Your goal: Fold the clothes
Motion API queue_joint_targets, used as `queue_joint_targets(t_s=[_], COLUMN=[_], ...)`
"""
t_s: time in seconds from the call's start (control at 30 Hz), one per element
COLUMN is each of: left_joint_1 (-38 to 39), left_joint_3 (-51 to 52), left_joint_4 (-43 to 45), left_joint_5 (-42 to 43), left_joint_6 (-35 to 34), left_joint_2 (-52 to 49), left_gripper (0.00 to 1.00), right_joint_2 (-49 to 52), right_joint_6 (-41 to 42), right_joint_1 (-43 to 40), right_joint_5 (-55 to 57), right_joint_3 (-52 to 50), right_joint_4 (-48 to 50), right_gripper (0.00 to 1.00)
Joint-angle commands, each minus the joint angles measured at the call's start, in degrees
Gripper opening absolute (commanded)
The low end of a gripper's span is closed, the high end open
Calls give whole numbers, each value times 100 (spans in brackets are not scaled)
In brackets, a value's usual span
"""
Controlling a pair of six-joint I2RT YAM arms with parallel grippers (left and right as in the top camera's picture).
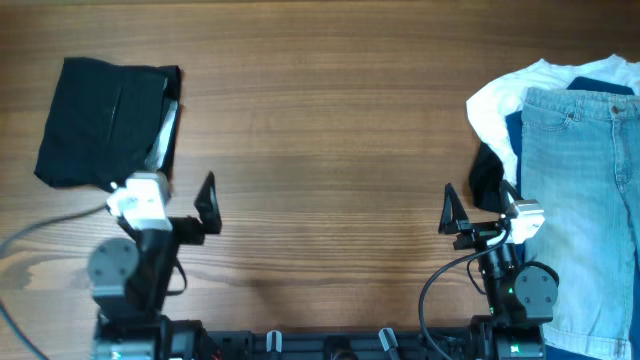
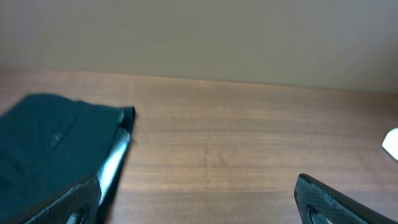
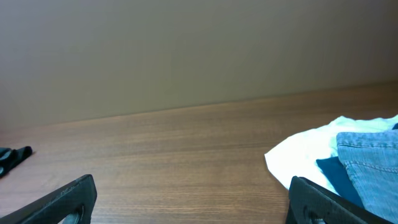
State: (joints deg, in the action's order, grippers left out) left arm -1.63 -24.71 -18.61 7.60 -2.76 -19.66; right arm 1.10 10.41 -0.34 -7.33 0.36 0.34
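The left gripper (image 1: 160, 185) stands released, jaws wide and empty, above the wood-grain tabletop (image 1: 320, 120); well to its right the right gripper (image 1: 480, 203) gapes empty too. Just beyond the left gripper lie the black shorts (image 1: 100, 120), a soft squarish fold with a pale grey waistband (image 1: 165, 130). Far to its right, blue jeans (image 1: 585, 170) overlie a white shirt (image 1: 500, 95). Behind, a plain beige wall (image 3: 186, 56).

The shorts (image 1: 105, 122) lie on the surface (image 1: 320, 110) in the upper left of the overhead frame, with the left hand (image 1: 165, 192) just below their lower right corner. At the right edge, the jeans (image 1: 590, 190) lie on top of the shirt (image 1: 500, 95), which sticks out to their left and above them. The right hand (image 1: 480, 205) sits just left of that pile, well apart from the left hand.
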Motion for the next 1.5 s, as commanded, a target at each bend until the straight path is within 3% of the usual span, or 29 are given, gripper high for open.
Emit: queue_joint_targets(t_s=[0.0,0.13,0.27,1.47], left_joint_1=[31,31,26,28], left_joint_3=[970,1825,2424,2439], left_joint_4=[544,916,1456,1502], left_joint_5=[109,109,72,48], left_joint_6=[-376,-374,-372,-372], left_joint_2=[929,1875,1950,1934], left_gripper=[100,100,100,100], right_joint_2=[-52,-52,-50,-52], right_joint_6=[66,66,68,68], right_joint_1=[-28,-28,-28,-28], right_joint_5=[-61,-61,-61,-61], right_joint_3=[-7,-7,-7,-7], right_joint_4=[28,31,31,31], right_gripper=[100,100,100,100])
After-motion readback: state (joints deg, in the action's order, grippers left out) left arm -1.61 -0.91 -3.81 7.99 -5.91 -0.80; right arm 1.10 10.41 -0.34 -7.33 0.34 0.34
